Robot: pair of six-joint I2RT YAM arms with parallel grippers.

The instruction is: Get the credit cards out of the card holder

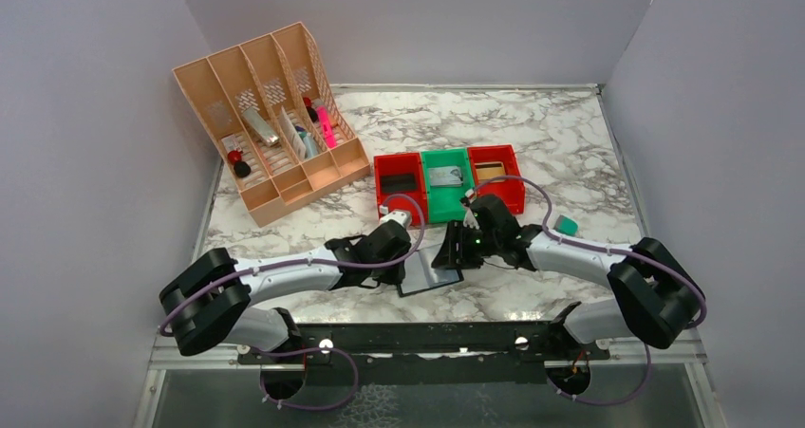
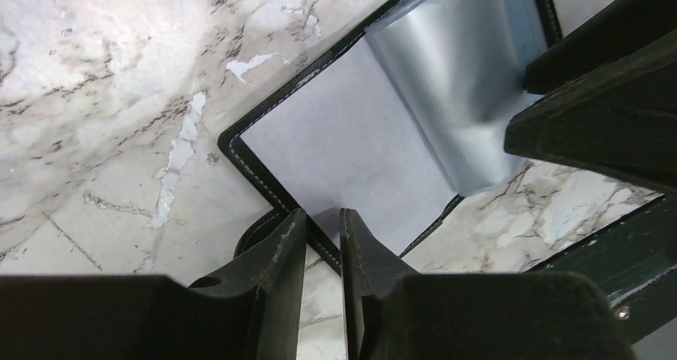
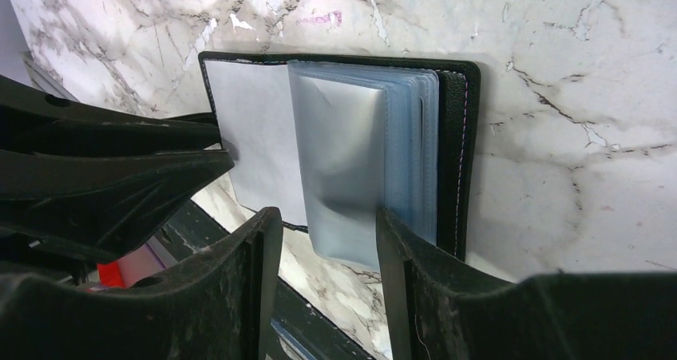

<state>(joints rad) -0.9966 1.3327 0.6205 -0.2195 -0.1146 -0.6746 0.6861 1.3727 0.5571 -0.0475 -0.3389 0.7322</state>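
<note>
Two pincers meet over the card holder [image 1: 432, 278], which lies open and flat on the marble counter [image 1: 532, 134], near the front and just before the row of red and green bins. The left pincer [image 2: 323, 226] sits at the holder's left-hand edge, its fingers drawn narrow with only a slim gap. The black stitched rim crosses that gap, and whether the tips actually clamp it I cannot tell. The right pincer [image 3: 326, 220] comes at the holder from the opposite side with its fingers partly apart. The stack of clear plastic sleeves lies below and between them. One finger is right against the stack and the other is clear of it. The sleeves look silvery, and no card face can be made out through them. A grey card [image 1: 444, 176] lies in the green bin [image 1: 448, 210]. The left arm [image 1: 285, 274] and the right arm [image 1: 589, 255] both reach low and forward from their bases, angled inward so that their wrists nearly meet at the middle of the counter.
</note>
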